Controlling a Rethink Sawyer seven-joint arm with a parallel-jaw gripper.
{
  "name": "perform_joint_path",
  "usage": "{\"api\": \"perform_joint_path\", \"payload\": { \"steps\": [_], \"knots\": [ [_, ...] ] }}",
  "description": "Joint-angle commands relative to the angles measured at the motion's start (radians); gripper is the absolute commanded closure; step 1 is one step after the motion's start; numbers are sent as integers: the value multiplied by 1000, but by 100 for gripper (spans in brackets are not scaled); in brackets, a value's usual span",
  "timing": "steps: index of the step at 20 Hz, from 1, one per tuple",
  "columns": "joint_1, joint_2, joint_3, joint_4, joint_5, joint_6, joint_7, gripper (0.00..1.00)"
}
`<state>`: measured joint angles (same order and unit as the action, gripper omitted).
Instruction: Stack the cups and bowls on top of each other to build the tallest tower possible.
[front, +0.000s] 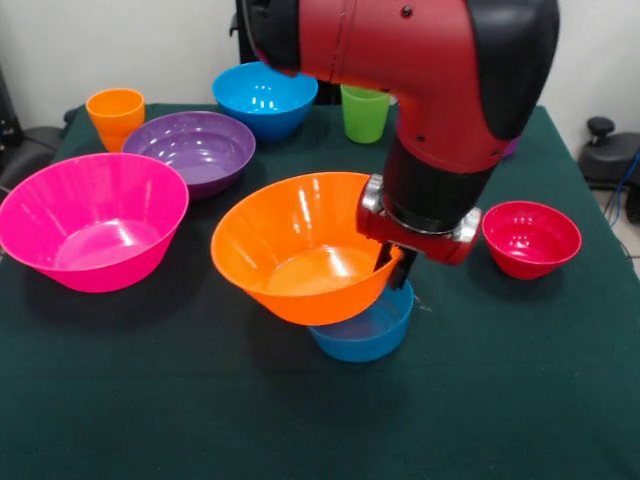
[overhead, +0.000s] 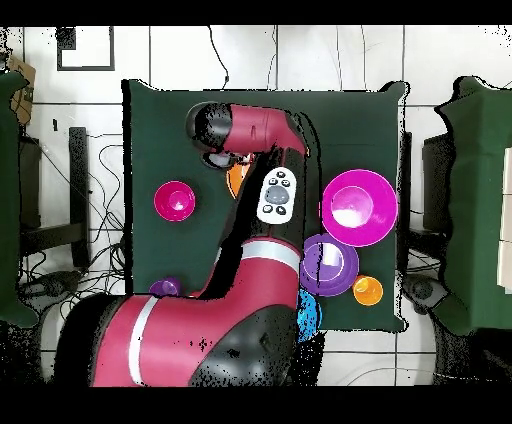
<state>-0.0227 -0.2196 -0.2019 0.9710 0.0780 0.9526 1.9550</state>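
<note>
The large orange bowl (front: 295, 245) sits tilted on the small light-blue bowl (front: 368, 328) at the table's middle. My gripper (front: 395, 264) comes down at the orange bowl's right rim, one finger inside and one outside, shut on the rim. The red-orange cup is not visible. In the overhead view the arm covers this stack, and only a sliver of the orange bowl (overhead: 233, 181) shows. The large pink bowl (front: 92, 220), medium purple bowl (front: 195, 148), medium blue bowl (front: 265, 97), small red bowl (front: 531, 238), yellow-orange cup (front: 115, 114) and green cup (front: 365, 113) stand apart.
The purple cup (overhead: 165, 288) stands near the robot's base and is mostly hidden behind the arm in the front view. The pink bowl (overhead: 358, 207), purple bowl (overhead: 328, 263) and yellow-orange cup (overhead: 367, 290) cluster on one side. The red bowl (overhead: 175, 200) stands alone on the other.
</note>
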Motion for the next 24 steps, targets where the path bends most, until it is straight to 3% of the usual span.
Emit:
{"api": "perform_joint_path", "payload": {
  "steps": [1,7,15,24],
  "knots": [
    [-13,133,104,-93,-20,101,13,100],
    [5,164,91,-121,-7,92,84,100],
    [55,132,79,-54,24,71,174,100],
    [68,190,58,-179,51,173,201,100]
  ]
}}
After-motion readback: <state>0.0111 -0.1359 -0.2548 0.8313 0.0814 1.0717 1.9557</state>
